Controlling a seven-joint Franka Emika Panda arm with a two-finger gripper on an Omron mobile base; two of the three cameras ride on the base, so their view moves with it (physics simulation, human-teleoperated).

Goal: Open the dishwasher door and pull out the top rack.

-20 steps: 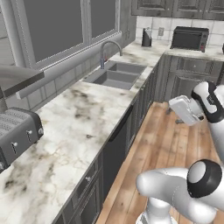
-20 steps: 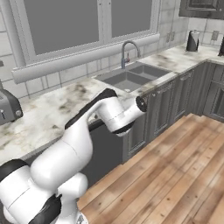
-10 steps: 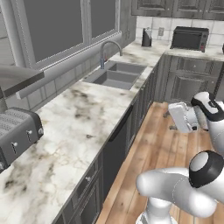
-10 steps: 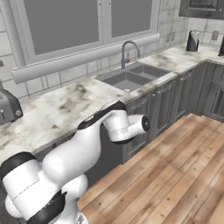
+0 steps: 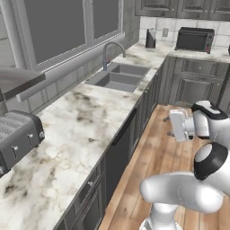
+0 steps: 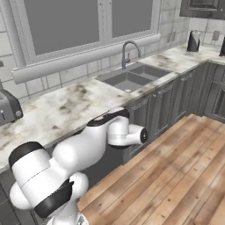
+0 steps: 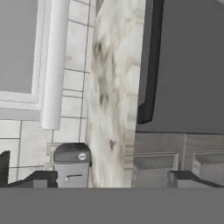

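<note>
Ahead of the spread-fingered gripper (image 7: 113,177), well apart, stands the closed dishwasher door (image 7: 192,65).

The marble worktop (image 5: 85,121) runs in an L along the wall under the window, well off to the side of the hand (image 5: 170,126), which hangs out over the wooden floor (image 5: 157,152). A sink (image 5: 117,77) with a curved faucet (image 5: 112,51) is let into the worktop, further along the run than the hand. Back the other way, at the near end, a silver toaster (image 5: 18,137) stands on the stone. On the far leg, beyond the hand, a dark kettle (image 5: 151,38) stands in the corner with a black toaster oven (image 5: 194,40) beside it. In the hand view, the worktop (image 7: 111,96) shows as an upright pale band just ahead of the fingertips (image 7: 186,178), with the toaster (image 7: 71,165) on it.
</note>
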